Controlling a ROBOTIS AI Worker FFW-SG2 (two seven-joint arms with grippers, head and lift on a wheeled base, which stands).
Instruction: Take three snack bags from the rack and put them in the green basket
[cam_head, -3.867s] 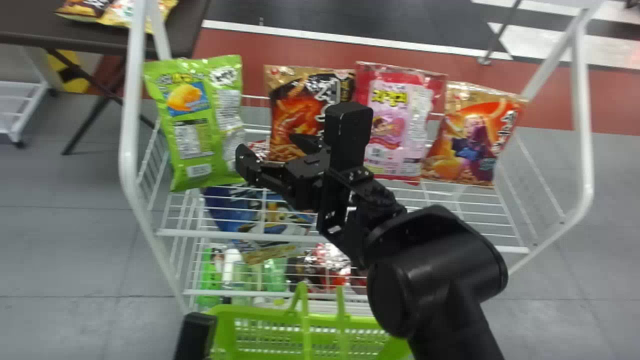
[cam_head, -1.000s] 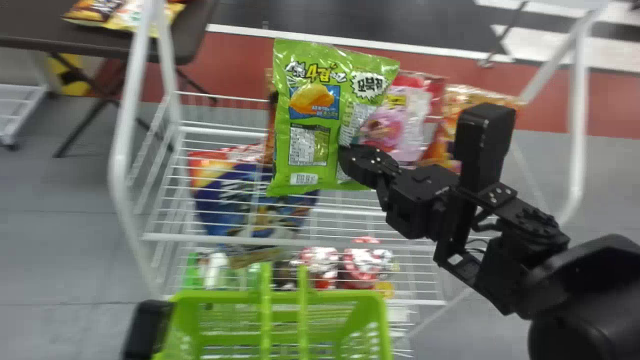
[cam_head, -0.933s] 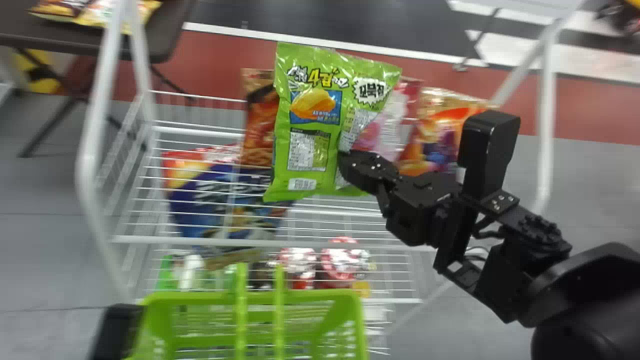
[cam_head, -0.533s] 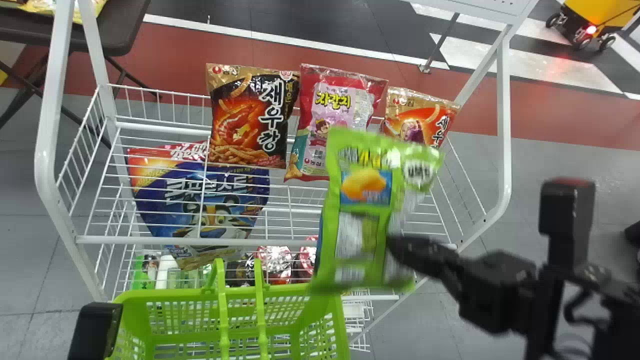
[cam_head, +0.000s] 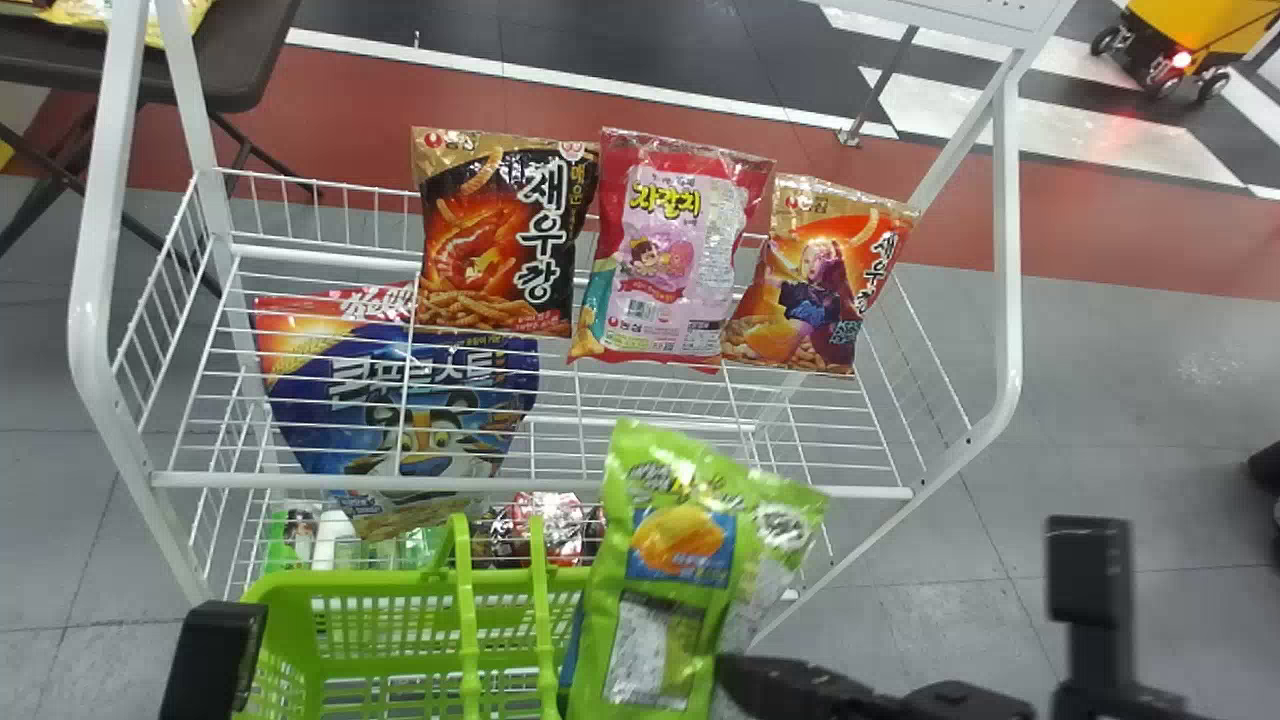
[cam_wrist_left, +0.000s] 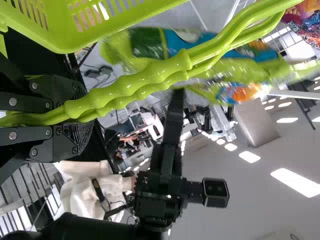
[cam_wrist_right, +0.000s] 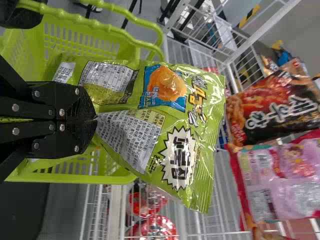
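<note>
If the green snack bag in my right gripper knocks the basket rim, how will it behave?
The green snack bag will probably fold, not stay stiff: its film puckers where the right gripper pinches it. Held from one side, it may twist. Its glossy film looks slick, so it might slide along the green basket.

Black right arm; silver screws on claw.

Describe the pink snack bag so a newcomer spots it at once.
Find the white wire rack ahead of the robot. Along its far side, the pink bag sits between a black-and-gold bag on the left and an orange-and-gold bag on the right. Of the three, only it has a pink front with red borders.
</note>
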